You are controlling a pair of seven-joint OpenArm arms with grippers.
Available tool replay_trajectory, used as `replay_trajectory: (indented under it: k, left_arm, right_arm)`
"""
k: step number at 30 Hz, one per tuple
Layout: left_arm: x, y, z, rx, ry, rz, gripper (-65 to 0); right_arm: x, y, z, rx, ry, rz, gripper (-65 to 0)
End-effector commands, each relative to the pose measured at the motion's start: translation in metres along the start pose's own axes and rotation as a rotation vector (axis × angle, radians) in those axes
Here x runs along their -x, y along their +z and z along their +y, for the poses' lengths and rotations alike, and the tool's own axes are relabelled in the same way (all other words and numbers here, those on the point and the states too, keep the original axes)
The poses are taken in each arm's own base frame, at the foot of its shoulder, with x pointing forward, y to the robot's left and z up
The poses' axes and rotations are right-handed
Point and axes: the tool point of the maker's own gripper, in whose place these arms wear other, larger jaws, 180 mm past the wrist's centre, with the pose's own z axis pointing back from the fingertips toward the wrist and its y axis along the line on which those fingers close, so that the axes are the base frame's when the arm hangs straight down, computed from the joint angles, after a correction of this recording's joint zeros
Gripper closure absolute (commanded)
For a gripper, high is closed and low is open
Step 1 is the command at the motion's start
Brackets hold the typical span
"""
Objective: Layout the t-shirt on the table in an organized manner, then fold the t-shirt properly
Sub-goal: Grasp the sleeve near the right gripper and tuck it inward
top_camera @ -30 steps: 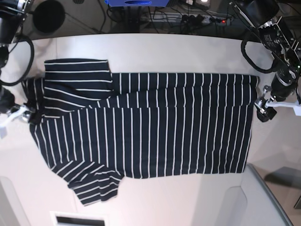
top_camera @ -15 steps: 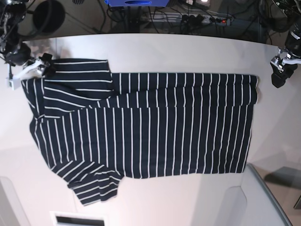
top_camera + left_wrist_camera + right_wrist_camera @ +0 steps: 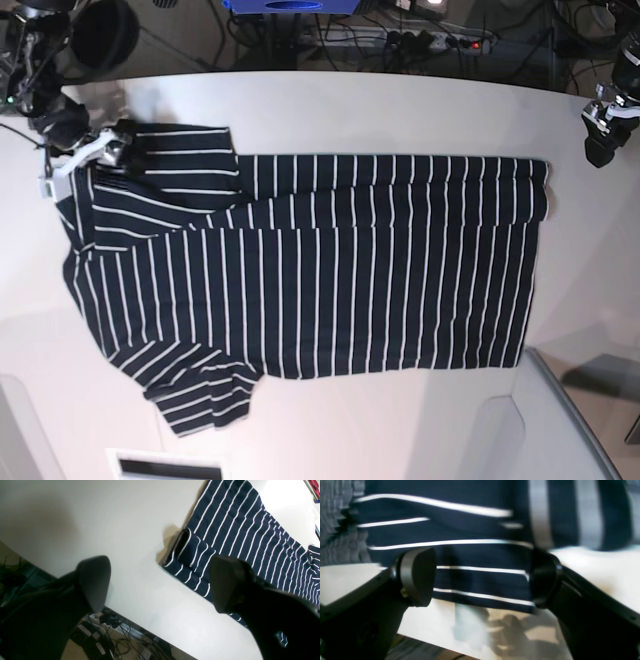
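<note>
t-shirt (image 3: 480, 555) in right wrist view: smeared by motion blur; the stripes at upper right run into grey bands, and which part of the garment this is cannot be told.
t-shirt in left wrist view: cut off by the right and top edges; its near edge is hidden behind the dark finger (image 3: 228, 585) of the left hand (image 3: 160, 585).
right hand (image 3: 95, 148) in base view: too small to tell whether it touches the cloth.
left hand in base view: cut off by the right edge.
desk (image 3: 330, 110): its near and side edges run out of the base view.
</note>
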Motion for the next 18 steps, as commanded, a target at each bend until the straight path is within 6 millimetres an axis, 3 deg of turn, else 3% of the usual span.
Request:
replay_trajectory:
  k: [1,2,7,10,12,15,18]
  left_arm:
    - [-0.014,0.004,-0.002,0.012,-0.024,-0.039,-58.7]
    - [-0.014,0.004,-0.002,0.012,-0.024,-0.039,-58.7]
    - [-0.013,0.004,-0.002,0.01,-0.022,-0.036,-58.7]
    - [-0.012,0.003,-0.002,0.013,-0.021,-0.034,-58.7]
    - [-0.011,0.003,-0.003,0.014,-0.02,-0.033,-58.7]
    - [-0.011,0.003,-0.003,0.014,-0.02,-0.033,-58.7]
    - [-0.01,0.003,-0.003,0.015,-0.019,-0.031,-58.7]
  right_arm:
    - [0.034,0.003,-0.01,0.044,0.001,0.142,-51.5]
    - [0.035,0.003,-0.009,0.042,0.003,0.143,-48.5]
    - [0.036,0.003,-0.009,0.042,0.003,0.149,-19.8]
    - [0.034,0.003,-0.01,0.043,0.008,0.147,-6.0]
    - [0.026,0.004,-0.007,0.042,0.023,0.132,-2.1]
    - [0.007,0.011,0.001,0.042,0.08,0.118,-1.7]
    - [-0.024,0.017,0.014,0.041,0.151,0.096,-1.7]
